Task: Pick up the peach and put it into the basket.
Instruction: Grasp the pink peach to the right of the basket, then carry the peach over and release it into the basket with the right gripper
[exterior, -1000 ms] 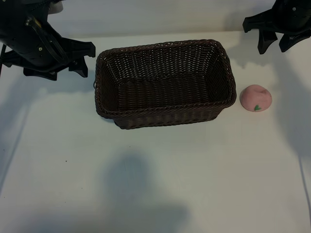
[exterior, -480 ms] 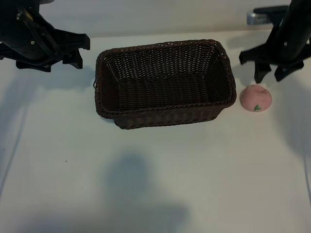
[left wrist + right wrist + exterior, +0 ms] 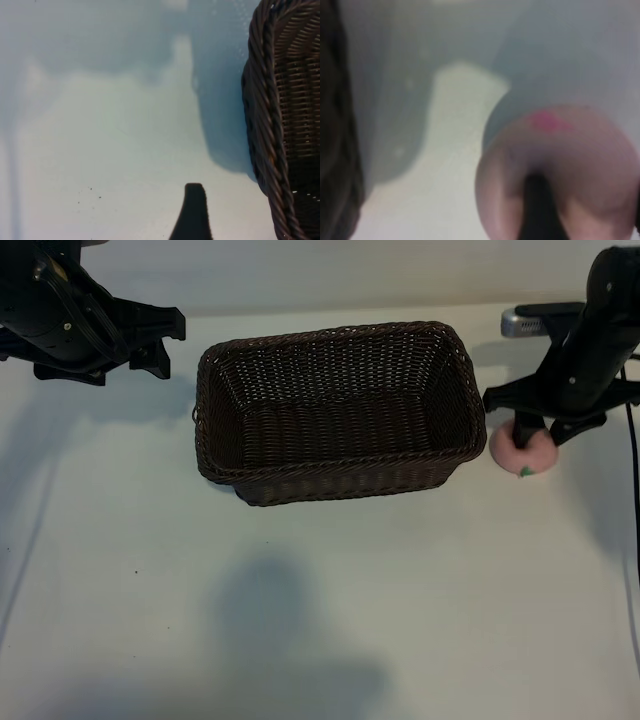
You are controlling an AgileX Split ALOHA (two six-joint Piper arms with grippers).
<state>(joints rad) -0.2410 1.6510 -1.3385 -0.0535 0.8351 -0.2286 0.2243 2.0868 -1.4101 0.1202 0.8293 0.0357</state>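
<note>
The white table (image 3: 300, 620) lies bare across the near part of the exterior view. Farther back, towards the right edge, the small round pale-pink toy peach (image 3: 524, 452) with its tiny green leaf mark sits on the table just beside the right end of the basket, outside it. The right pincer (image 3: 545, 430) points straight down over the peach, one dark finger (image 3: 537, 205) pressed against the fruit's top in the right wrist view; whether it has gripped the peach I cannot tell. The large rectangular dark-brown woven wicker basket (image 3: 335, 475) stands at mid-table with nothing in it. At the far left, the left pincer (image 3: 150, 340) hangs beside the basket's left end, its fingers spread wide, holding nothing.
</note>
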